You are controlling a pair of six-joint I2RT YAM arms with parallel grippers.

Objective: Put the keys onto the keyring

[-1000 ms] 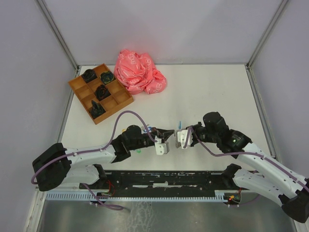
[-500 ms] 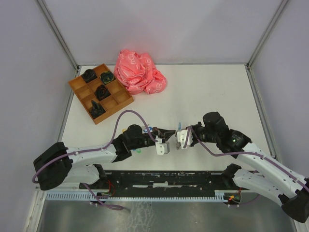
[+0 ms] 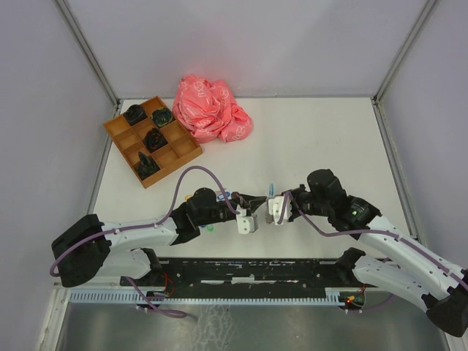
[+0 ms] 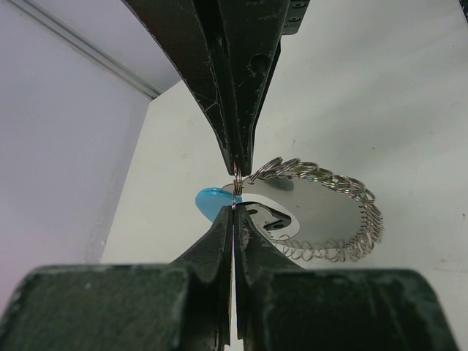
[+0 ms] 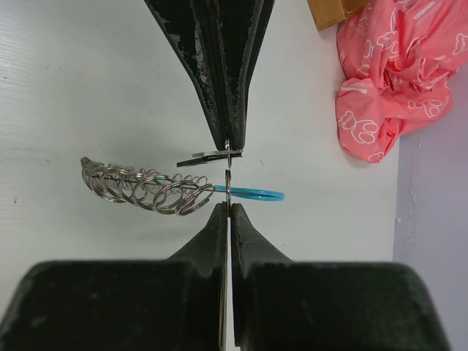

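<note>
Insp. note, both my arms low over the near-centre of the table (image 3: 314, 139), tips almost meeting.

L side: my left gripper (image 4: 235, 191) has its jaws pressed together, no gap visible, pinching a small wire ring (image 4: 235, 183) seen edge-on. A blue tag (image 4: 210, 201) sits just behind that pinch.

R side: my right gripper (image 5: 228, 175) is likewise fully closed, tips nipping a thin ring edge-on. A flat metal key (image 5: 205, 156) hangs at that ring, w/ the blue tag running off to the other side. Cannot tell whether both pinches are on the same ring.

Task item: the keyring (image 4: 369, 219), a loop of silvery coils, hangs off the pinch pt on my left wrist view, curving out and back above the table. In the right wrist view it stretches sideways from the jaws, lifted clear of the surface; its shadow isn't resolvable.

Elsewhere: pink bag (image 3: 212, 110) crumpled at the far side, touching the wooden tray (image 3: 175, 168) at far L; dark items (image 3: 155, 137) in several compartments. Both well apart from my grippers.
</note>
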